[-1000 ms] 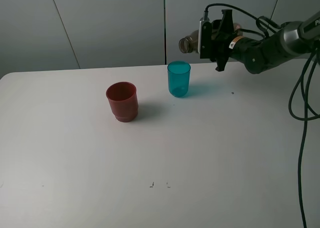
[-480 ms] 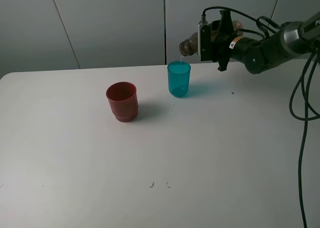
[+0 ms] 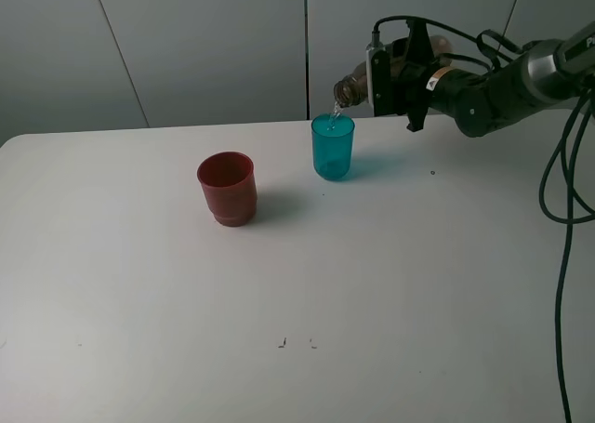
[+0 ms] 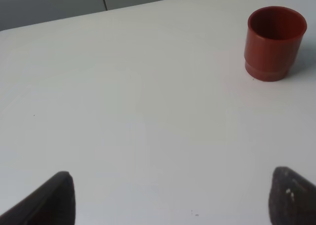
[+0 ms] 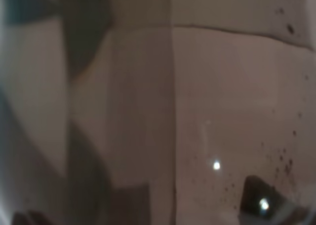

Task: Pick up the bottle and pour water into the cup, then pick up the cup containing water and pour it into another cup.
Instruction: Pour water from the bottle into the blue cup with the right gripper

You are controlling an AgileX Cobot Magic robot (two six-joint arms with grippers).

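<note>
- While tilted nearly flat, neck lowest, held in the air over the far side of the white table (image 3: 279,284): smoky grey-brown bottle (image 3: 350,88), with the right gripper (image 3: 402,70) closed tight round its body.
- Bottle mouth just above the rim of the teal-blue cup (image 3: 333,147), with a thin stream of water (image 3: 337,116) falling from mouth into cup.
- Teal-blue cup upright on the table, near the far edge, slightly right of centre in the high view.
- Dark red cup (image 3: 227,189) upright on the table, left of the teal one and nearer the camera, standing apart from it.
- Left gripper (image 4: 173,205) seen only from its own wrist camera: two dark fingertips (image 4: 54,200) set wide apart, holding nothing, above bare table, with the red cup well ahead of them.
- Right wrist camera filled by the blurred, brownish see-through wall of the bottle, close against the lens, speckled with small droplets.
</note>
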